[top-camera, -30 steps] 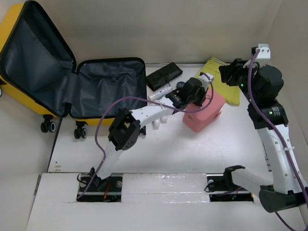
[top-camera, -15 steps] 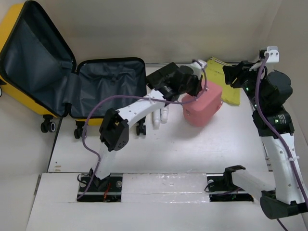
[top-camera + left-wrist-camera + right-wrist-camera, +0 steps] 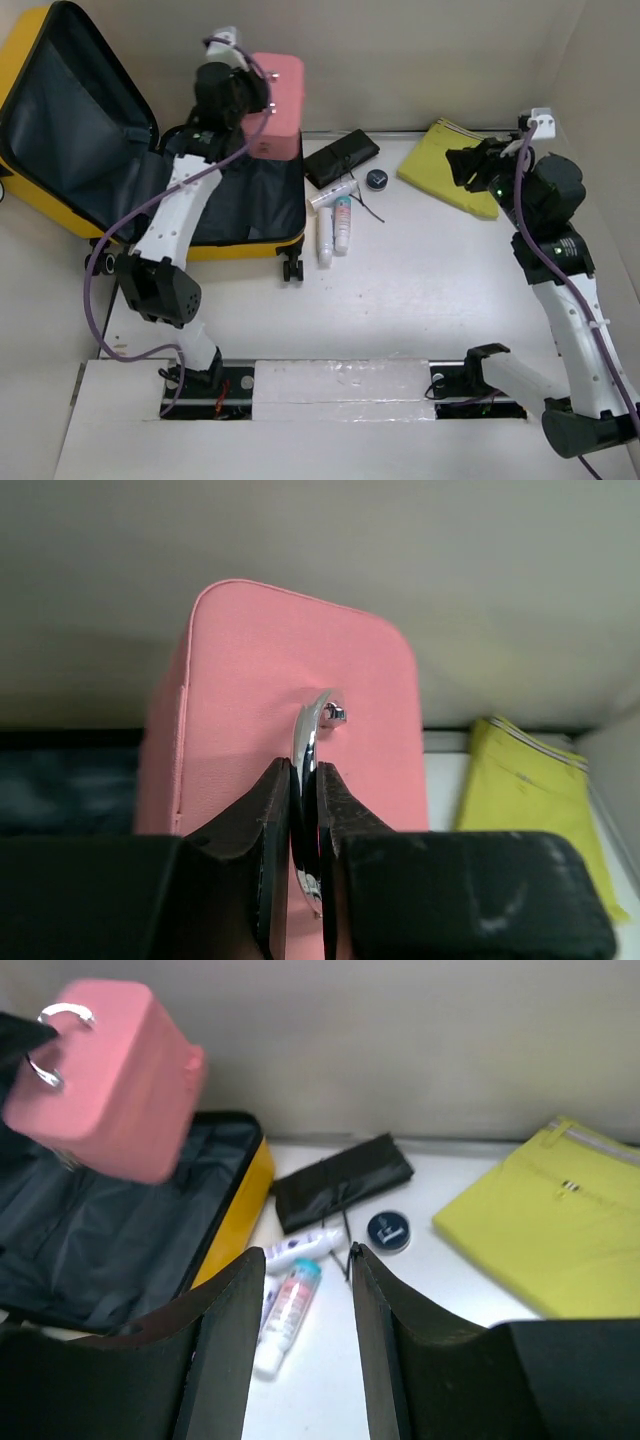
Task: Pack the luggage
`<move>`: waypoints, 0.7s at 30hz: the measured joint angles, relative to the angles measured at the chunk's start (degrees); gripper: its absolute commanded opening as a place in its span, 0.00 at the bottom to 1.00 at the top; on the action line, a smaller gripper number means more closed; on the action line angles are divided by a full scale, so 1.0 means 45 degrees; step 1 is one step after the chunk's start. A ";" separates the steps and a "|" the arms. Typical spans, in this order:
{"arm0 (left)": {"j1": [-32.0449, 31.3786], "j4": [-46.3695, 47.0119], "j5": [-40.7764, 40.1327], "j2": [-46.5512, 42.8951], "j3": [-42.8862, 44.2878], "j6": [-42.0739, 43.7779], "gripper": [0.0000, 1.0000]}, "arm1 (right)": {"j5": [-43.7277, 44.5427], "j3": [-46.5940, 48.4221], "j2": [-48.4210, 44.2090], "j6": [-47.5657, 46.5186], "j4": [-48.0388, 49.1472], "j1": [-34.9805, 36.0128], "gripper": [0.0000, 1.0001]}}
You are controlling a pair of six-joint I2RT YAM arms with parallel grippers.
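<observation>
1. Update on the pink case (image 3: 275,105): a second ago it sat on the surface (image 3: 420,290) next to the tubes, with the left arm reaching over it. Now it's up in the air, swung across to the left, hanging over the far edge of the flat half of the luggage (image 3: 250,246).
2. Left tool (image 3: 300,780) is pinched almost fully closed on the case's thin silver handle (image 3: 312,720). The wrist view shows the case dangling from that ring, so the grip is all on the metal loop.
3. The luggage hasn't budged. It's lying wide open at the far left of the surface, lid propped up and grey lining showing, and I can't see anything packed in it yet.
4. Right tool (image 3: 305,1265) is about half open with nothing in it. It hovers near the folded yellow-green garment (image 3: 455,165), and the arm has only shifted a little.
5. The spot the case left is bare now, next to the three tubes (image 3: 335,215), the little round tin (image 3: 376,179) and the black pouch (image 3: 341,158).
6. My read is that the carry is basically done and what's left for this item is lowering it onto the lining and letting go. A case hanging by its ring could swing or land tilted, so going down slowly makes sense.
</observation>
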 measured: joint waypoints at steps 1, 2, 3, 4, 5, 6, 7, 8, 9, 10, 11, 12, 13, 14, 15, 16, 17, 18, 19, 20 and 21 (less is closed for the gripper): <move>0.0529 -0.0015 -0.0102 -0.0131 -0.0131 -0.0078 0.00 | -0.0078 -0.0228 0.0034 0.0039 0.0068 0.0087 0.46; 0.1035 -0.0097 -0.0165 -0.0170 -0.0199 -0.0151 0.00 | -0.0151 -0.0442 0.0073 0.0092 0.0131 0.0199 0.46; 0.1496 -0.0151 -0.0228 -0.0175 -0.0267 -0.0223 0.00 | -0.0238 -0.0661 0.0121 0.0155 0.0238 0.0340 0.46; 0.1938 -0.0296 -0.0262 -0.0165 -0.0345 -0.0272 0.00 | -0.0296 -0.0869 0.0160 0.0175 0.0306 0.0476 0.46; 0.2273 -0.0554 -0.0272 -0.0141 -0.0374 -0.0311 0.00 | -0.0359 -0.1044 0.0209 0.0209 0.0340 0.0612 0.46; 0.2676 -0.0874 -0.0277 -0.0107 -0.0408 -0.0325 0.00 | -0.0413 -0.1209 0.0243 0.0219 0.0350 0.0777 0.46; 0.3031 -0.1112 -0.0248 -0.0092 -0.0461 -0.0325 0.00 | -0.0452 -0.1345 0.0296 0.0257 0.0379 0.0937 0.46; 0.3298 -0.1350 -0.0214 -0.0087 -0.0491 -0.0325 0.00 | -0.0491 -0.1515 0.0316 0.0272 0.0481 0.1069 0.46; 0.3575 -0.1579 -0.0189 -0.0083 -0.0525 -0.0311 0.00 | -0.0529 -0.1700 0.0316 0.0296 0.0602 0.1205 0.46; 0.3793 -0.1797 -0.0189 -0.0078 -0.0549 -0.0296 0.00 | -0.0554 -0.1885 0.0311 0.0311 0.0699 0.1350 0.46; 0.3968 -0.1987 -0.0180 -0.0078 -0.0568 -0.0248 0.00 | -0.0573 -0.2040 0.0306 0.0321 0.0743 0.1452 0.46; 0.4085 -0.2123 -0.0175 -0.0078 -0.0617 -0.0209 0.00 | -0.0573 -0.2166 0.0306 0.0340 0.0772 0.1554 0.46; 0.4143 -0.2229 -0.0155 -0.0078 -0.0665 -0.0170 0.00 | -0.0573 -0.2259 0.0306 0.0350 0.0782 0.1666 0.46; 0.4192 -0.2317 -0.0141 -0.0078 -0.0733 -0.0102 0.00 | -0.0573 -0.2341 0.0306 0.0359 0.0792 0.1787 0.46; 0.4216 -0.2370 -0.0097 -0.0058 -0.0787 -0.0044 0.00 | -0.0573 -0.2433 0.0296 0.0359 0.0860 0.1923 0.46; 0.4255 -0.2414 -0.0039 -0.0034 -0.0850 0.0039 0.00 | -0.0573 -0.2526 0.0253 0.0369 0.0874 0.2055 0.46; 0.4260 -0.2443 0.0005 -0.0015 -0.0913 0.0102 0.00 | -0.0573 -0.2642 0.0204 0.0384 0.0913 0.2161 0.46; 0.4260 -0.2448 0.0049 0.0000 -0.1020 0.0204 0.00 | -0.0568 -0.2759 0.0136 0.0393 0.0923 0.2244 0.46; 0.4260 -0.2453 0.0087 0.0005 -0.1137 0.0296 0.00 | -0.0568 -0.2875 0.0073 0.0393 0.0962 0.2341 0.46; 0.4265 -0.2482 0.0112 0.0034 -0.1243 0.0403 0.00 | -0.0559 -0.2977 0.0019 0.0393 0.0967 0.2414 0.46; 0.4269 -0.2467 0.0117 0.0053 -0.1370 0.0495 0.00 | -0.0534 -0.3075 -0.0034 0.0393 0.1005 0.2477 0.46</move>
